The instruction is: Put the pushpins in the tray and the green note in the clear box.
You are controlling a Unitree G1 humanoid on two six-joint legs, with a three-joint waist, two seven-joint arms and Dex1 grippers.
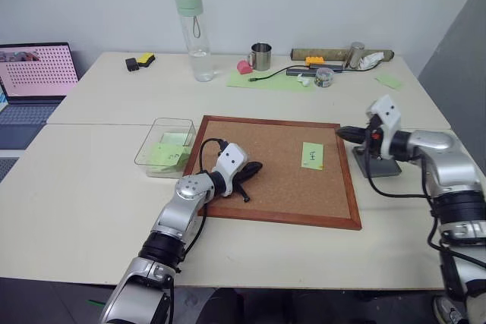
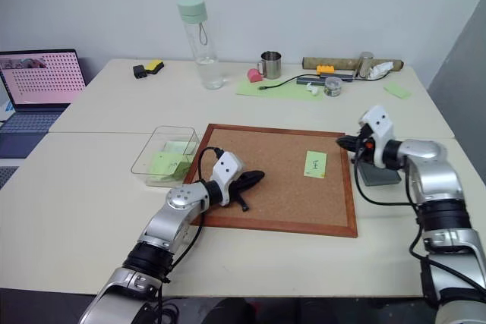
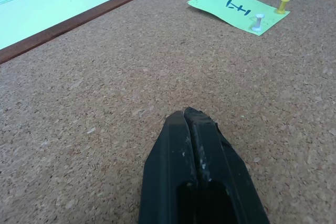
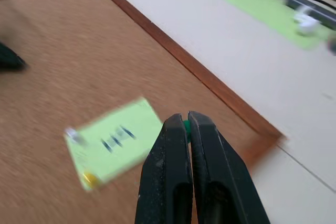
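Green note (image 1: 312, 155) with black H-like mark lies flat on the corkboard (image 1: 266, 180), right half, pinned by a white pushpin (image 3: 257, 22) and a yellow pushpin (image 3: 283, 4). A green pushpin (image 4: 186, 125) sits pinched in the right gripper (image 4: 187, 121). Grey tray (image 1: 377, 165) just right of the board. Clear box (image 1: 163, 146) touching the board's left edge, holding green notes.

Even bright light, right-wrist motion blur

Three pushpins (image 3: 258, 22), one pinned green note (image 1: 312, 155), one tray (image 1: 380, 167), one clear box (image 1: 156, 144), one corkboard (image 1: 281, 218)
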